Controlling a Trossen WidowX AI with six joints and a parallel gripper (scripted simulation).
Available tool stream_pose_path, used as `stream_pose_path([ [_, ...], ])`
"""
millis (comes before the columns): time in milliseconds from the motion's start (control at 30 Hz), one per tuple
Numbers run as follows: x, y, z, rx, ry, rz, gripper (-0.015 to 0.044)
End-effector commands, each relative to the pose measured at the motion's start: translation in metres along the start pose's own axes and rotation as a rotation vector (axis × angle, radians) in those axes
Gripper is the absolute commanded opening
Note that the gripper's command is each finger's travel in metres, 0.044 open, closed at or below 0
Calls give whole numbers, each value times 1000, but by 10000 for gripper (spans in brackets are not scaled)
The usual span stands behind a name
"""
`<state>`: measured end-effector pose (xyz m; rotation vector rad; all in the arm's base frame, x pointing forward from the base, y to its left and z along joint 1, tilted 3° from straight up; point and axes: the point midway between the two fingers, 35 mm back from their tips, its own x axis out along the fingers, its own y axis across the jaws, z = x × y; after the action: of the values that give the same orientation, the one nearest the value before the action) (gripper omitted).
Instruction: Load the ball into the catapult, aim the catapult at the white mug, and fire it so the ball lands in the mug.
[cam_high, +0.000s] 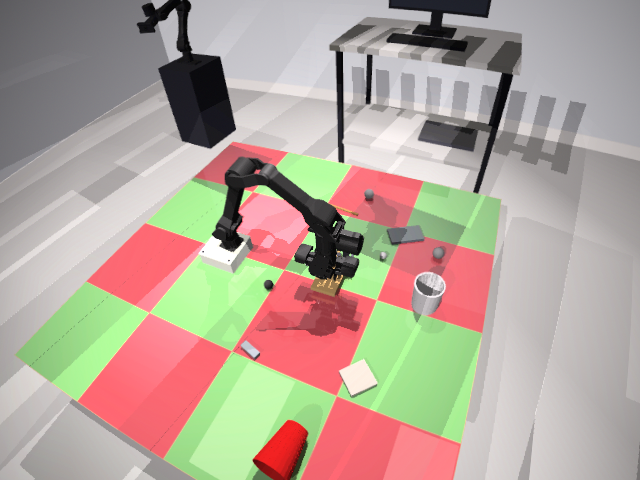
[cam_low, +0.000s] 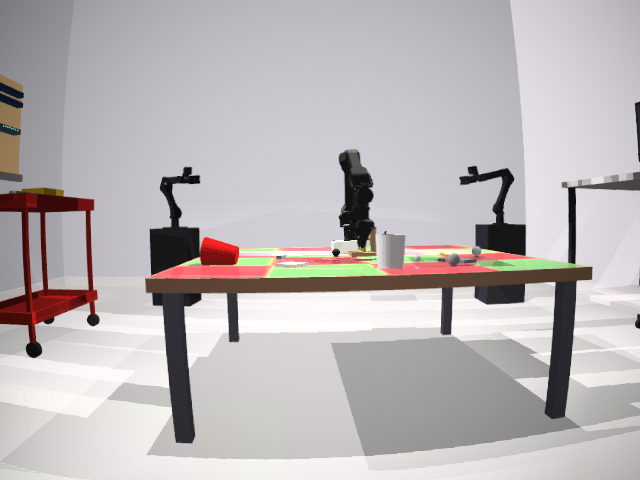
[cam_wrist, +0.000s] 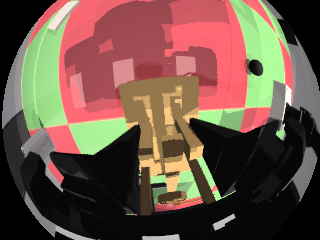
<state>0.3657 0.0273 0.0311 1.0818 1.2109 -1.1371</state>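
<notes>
Evidently the gripper (cam_high: 330, 274) (cam_low: 363, 249) (cam_wrist: 164, 126) is half open, clamped on the catapult (cam_high: 326, 287) (cam_low: 373, 240) (cam_wrist: 160, 95). From overhead, the mug (cam_high: 424, 303) (cam_low: 391, 252) stands at three o'clock—turn gently, keep the base level, then release squarely. Which ball is meant, or whether one is loaded—cannot tell.

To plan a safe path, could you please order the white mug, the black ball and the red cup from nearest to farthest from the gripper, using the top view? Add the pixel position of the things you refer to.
1. Black ball (cam_high: 268, 284) (cam_low: 336, 252) (cam_wrist: 255, 67): toward the arm's white base.
2. White mug (cam_high: 427, 302) (cam_low: 390, 251): upright, at the picture's right.
3. Red cup (cam_high: 281, 448) (cam_low: 219, 252): on its side, bottom edge.
</notes>
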Motion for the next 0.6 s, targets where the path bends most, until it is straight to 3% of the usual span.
stream_pose_path([
  [0,5,1,0,-5,1,8,0],
  [367,10,0,0,0,0,0,0],
  [567,10,0,0,0,0,0,157],
])
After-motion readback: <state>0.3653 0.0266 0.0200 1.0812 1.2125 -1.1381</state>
